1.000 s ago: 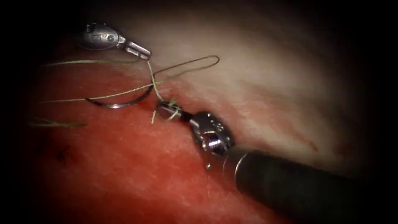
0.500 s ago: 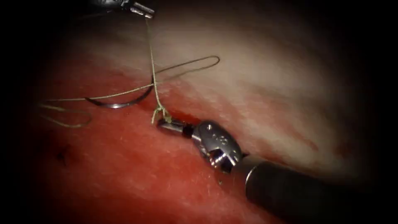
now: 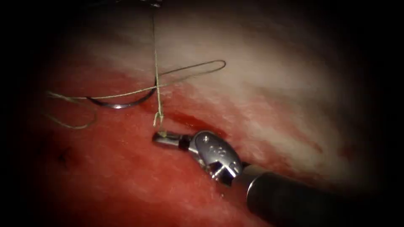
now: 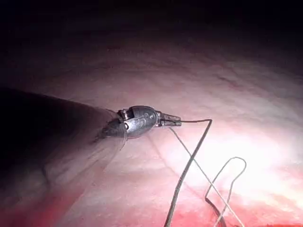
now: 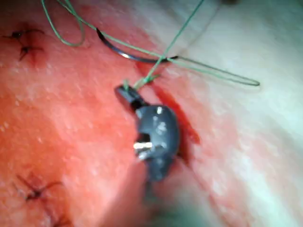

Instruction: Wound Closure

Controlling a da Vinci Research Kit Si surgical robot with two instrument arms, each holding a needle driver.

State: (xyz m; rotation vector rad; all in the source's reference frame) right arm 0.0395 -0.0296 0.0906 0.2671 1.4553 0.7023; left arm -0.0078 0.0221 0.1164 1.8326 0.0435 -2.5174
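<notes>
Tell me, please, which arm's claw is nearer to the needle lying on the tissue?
Right. The right claw sits just below the needle, shut on the thread. The left claw holds the thread farther away, above it.

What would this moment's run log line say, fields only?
left claw: shut on thread | right claw: shut on thread end | needle: lying free on tissue, left of cut | thread: taut between claws

Silver wristed end effector [image 3: 162, 137], dark shaft [image 3: 294, 201]
</notes>
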